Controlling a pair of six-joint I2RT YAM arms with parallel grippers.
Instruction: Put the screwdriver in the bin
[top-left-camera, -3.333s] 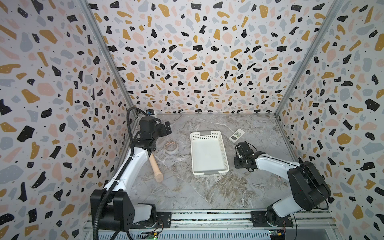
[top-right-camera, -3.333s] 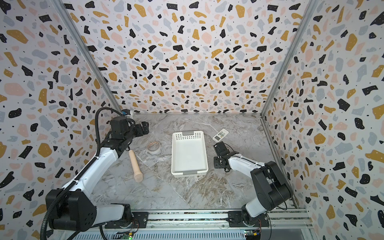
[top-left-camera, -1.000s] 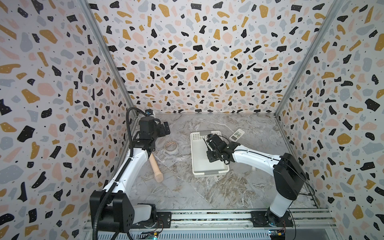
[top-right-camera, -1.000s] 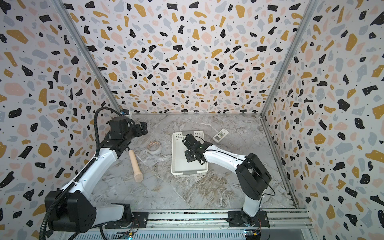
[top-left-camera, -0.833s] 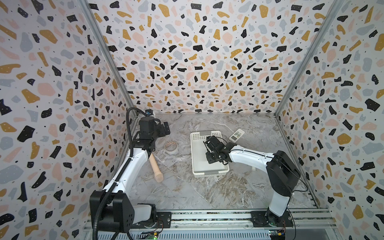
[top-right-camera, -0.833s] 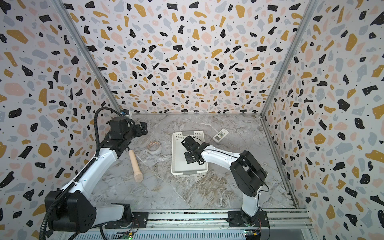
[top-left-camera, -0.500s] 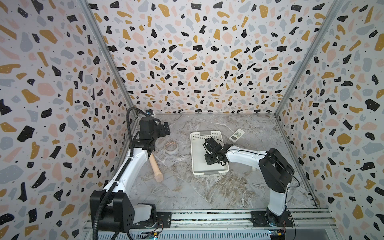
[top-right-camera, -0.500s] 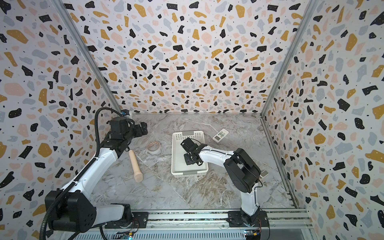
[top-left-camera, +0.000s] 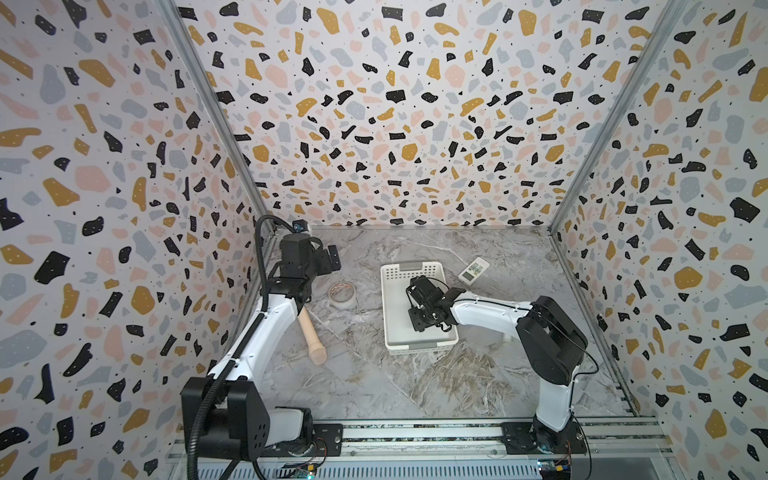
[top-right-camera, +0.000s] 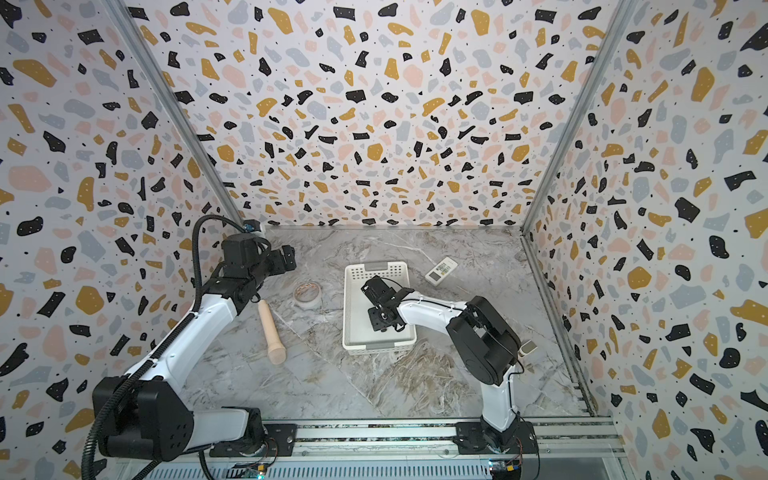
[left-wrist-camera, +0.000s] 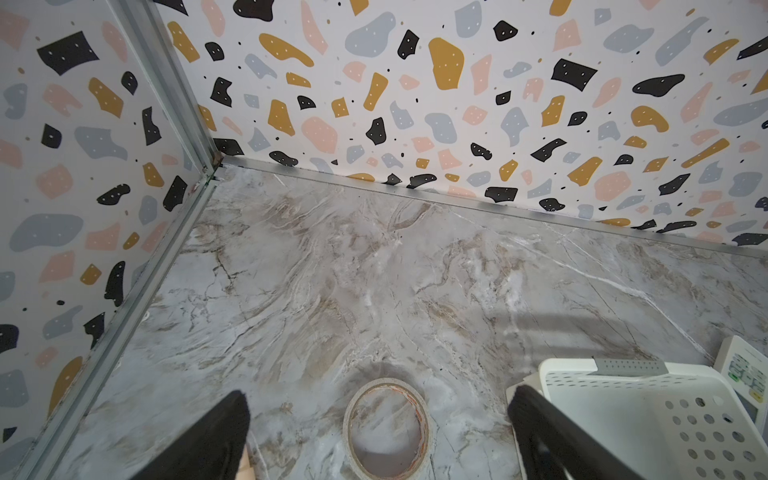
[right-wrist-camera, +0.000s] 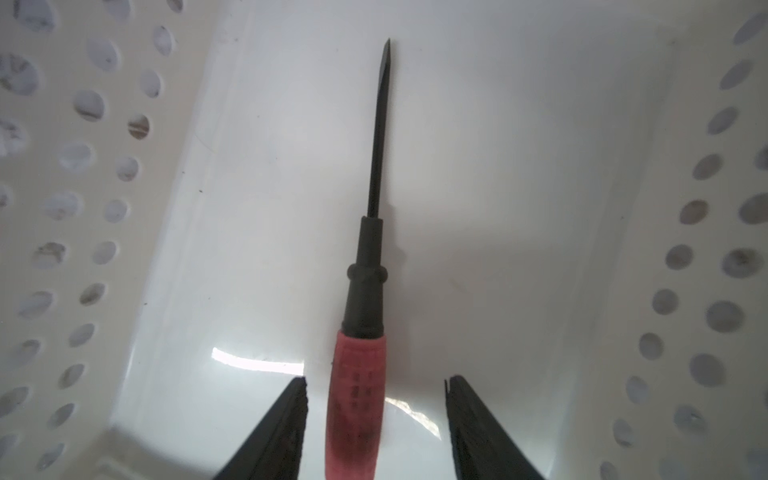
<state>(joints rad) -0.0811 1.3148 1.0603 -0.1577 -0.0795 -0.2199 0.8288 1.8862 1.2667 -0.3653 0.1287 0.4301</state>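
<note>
In the right wrist view the screwdriver (right-wrist-camera: 361, 332), with its red handle, black collar and thin dark shaft, lies inside the bin (right-wrist-camera: 83, 208) on its white floor. My right gripper (right-wrist-camera: 376, 380) is open, one finger on each side of the red handle with a gap on both sides. In both top views the right gripper (top-left-camera: 424, 320) reaches down into the white perforated bin (top-left-camera: 386, 316) and hides the screwdriver. My left gripper (left-wrist-camera: 378, 399) is open and empty, raised at the back left (top-left-camera: 328, 262).
A tape roll (left-wrist-camera: 388, 428) lies on the marble floor below the left gripper, left of the bin. A thick wooden handle (top-left-camera: 311, 336) lies beside the left arm. A white remote (top-left-camera: 473, 270) sits behind the bin's right corner. Patterned walls enclose three sides.
The right gripper carried the screwdriver from right of the bin into it, then opened its jaws off the handle in the last second. The left arm has stayed still.
</note>
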